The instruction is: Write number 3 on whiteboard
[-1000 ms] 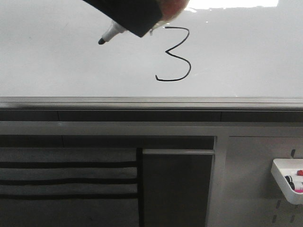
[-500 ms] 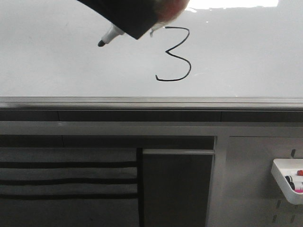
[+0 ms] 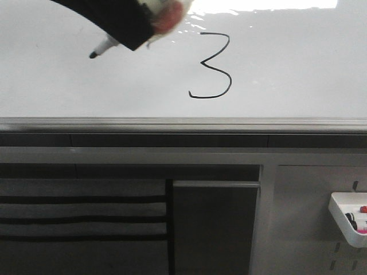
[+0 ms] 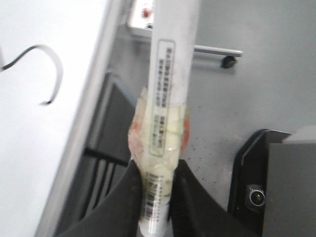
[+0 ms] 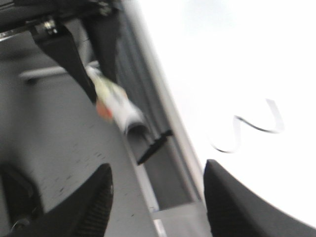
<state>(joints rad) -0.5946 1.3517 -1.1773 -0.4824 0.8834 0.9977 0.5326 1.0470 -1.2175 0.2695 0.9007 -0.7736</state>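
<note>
Front view, left side first: left gripper [image 3: 129, 26] is coming in from the top edge, upper left of the whiteboard [image 3: 298, 74], dark fingers pinching a taped white marker [image 3: 102, 47]. The marker's long axis is running diagonally, black tip pointing down and to the left. The tip is showing against bare white board; contact or a gap, cannot tell. Orange-and-clear tape is bunching around the barrel right at the fingertips.

Moving right: the number 3 [image 3: 212, 66] is sitting on the upper middle of the board, thin black line, upright, open side facing left, bottom stroke ending in a small hook at lower left. It is lying to the right of the marker tip, apart from it. Glare is streaking the board's top edge above it.

Below the board, a grey metal rail [image 3: 183, 123] is running the full width. Far right, low: a white tray [image 3: 348, 217] is hanging on a grey pegboard panel [image 3: 304, 229].

Left wrist view: the left gripper [image 4: 157, 197] is clamping the marker [image 4: 170, 69], barcode label facing the camera, with part of the 3 [image 4: 47, 74] on the board beside it.

Right wrist view, blurred: the right gripper [image 5: 158, 192] is standing spread with nothing between its fingers [image 5: 94, 197], the 3 [image 5: 249, 129] seen sideways on the board, the left gripper and marker [image 5: 116, 106] across from it.
</note>
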